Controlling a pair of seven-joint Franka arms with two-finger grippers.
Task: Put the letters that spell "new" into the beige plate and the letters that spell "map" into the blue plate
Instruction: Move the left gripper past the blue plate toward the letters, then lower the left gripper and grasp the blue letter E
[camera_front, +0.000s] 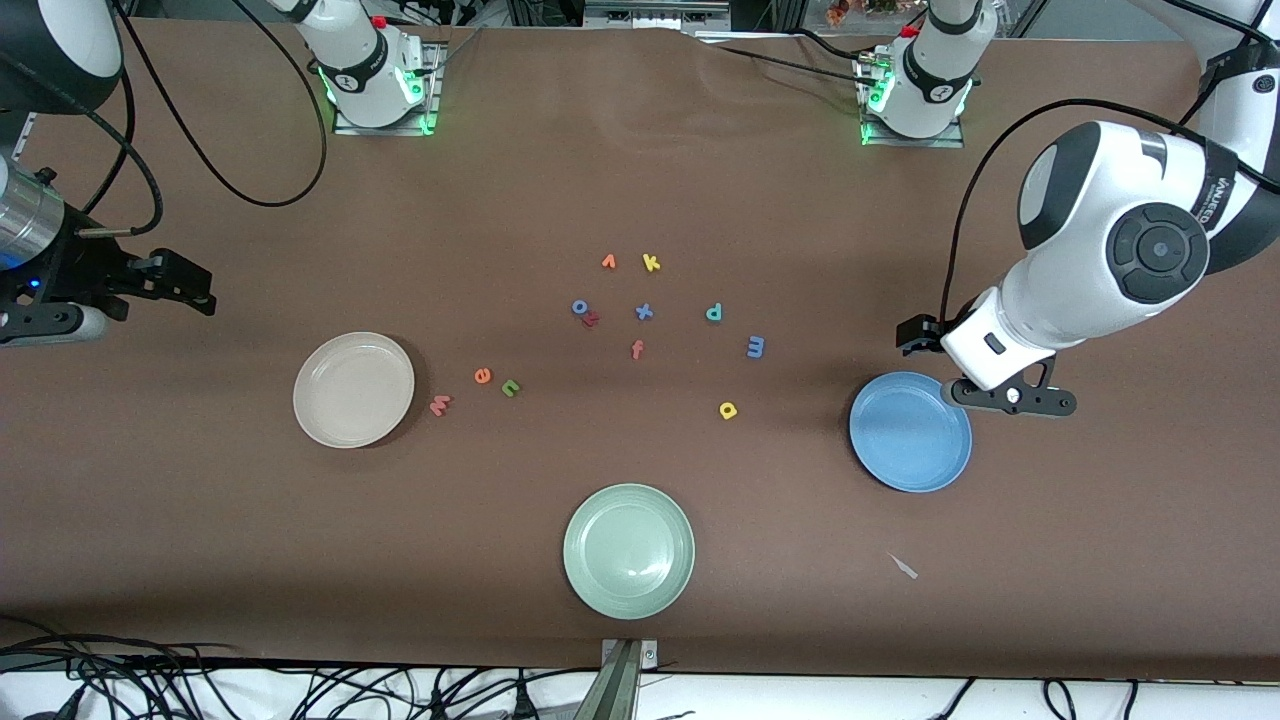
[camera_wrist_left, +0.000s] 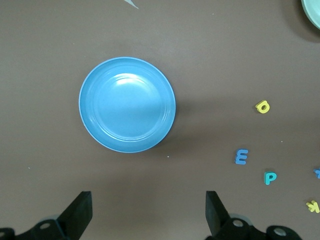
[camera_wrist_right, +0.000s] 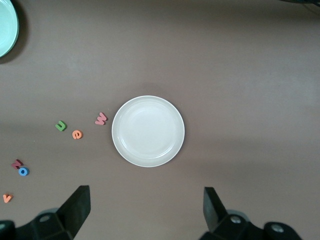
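On the brown desk (camera_front: 640, 180), front view: beige plate (camera_front: 353, 389) toward the right arm's end, pink w (camera_front: 439, 404), orange e (camera_front: 482, 376) and green n (camera_front: 510, 388) just beside it; blue plate (camera_front: 910, 431) toward the left arm's end, with blue m (camera_front: 756, 347), teal p (camera_front: 714, 313) and yellow a (camera_front: 728, 410) near it. Left wrist view: left hand (camera_wrist_left: 147, 215) open above the desk beside the empty blue plate. Right wrist view: right hand (camera_wrist_right: 146, 212) open, beside the empty beige plate.

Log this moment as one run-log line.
phase: start | left end effector: open above table by blue plate | right end effector: open near beige plate | plates: empty | letters: on table
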